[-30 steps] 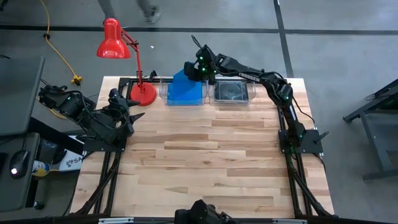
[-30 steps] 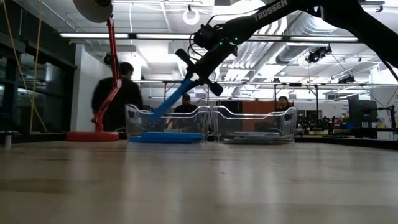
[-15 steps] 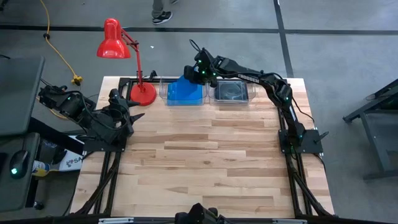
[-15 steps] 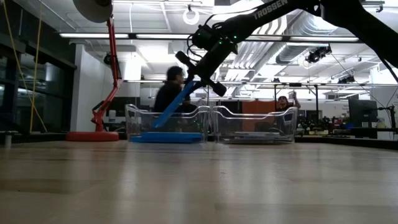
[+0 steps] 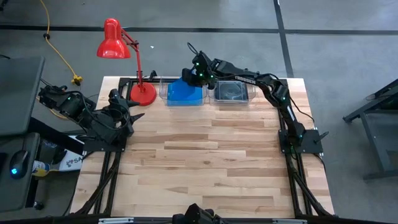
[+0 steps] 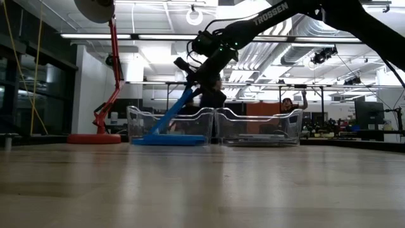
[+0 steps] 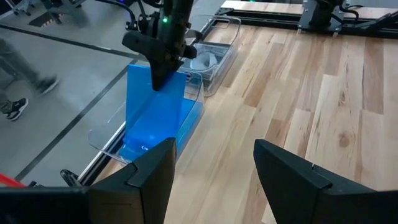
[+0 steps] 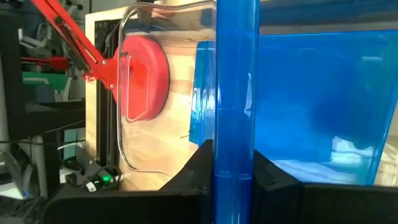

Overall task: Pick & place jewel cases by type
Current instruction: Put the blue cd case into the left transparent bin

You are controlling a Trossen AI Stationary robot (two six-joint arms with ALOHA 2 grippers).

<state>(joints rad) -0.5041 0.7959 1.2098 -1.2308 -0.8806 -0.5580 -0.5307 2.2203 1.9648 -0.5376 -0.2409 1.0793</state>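
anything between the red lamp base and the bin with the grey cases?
Yes: the blue-case bin, right gripper lowering a tilted blue jewel case into it. Clearest in high view.

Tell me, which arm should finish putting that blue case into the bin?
The right one, I'd say. Its claw already grips the tilted blue case, whose lower edge sits in the left-hand bin. The left claw waits open near the lamp base.
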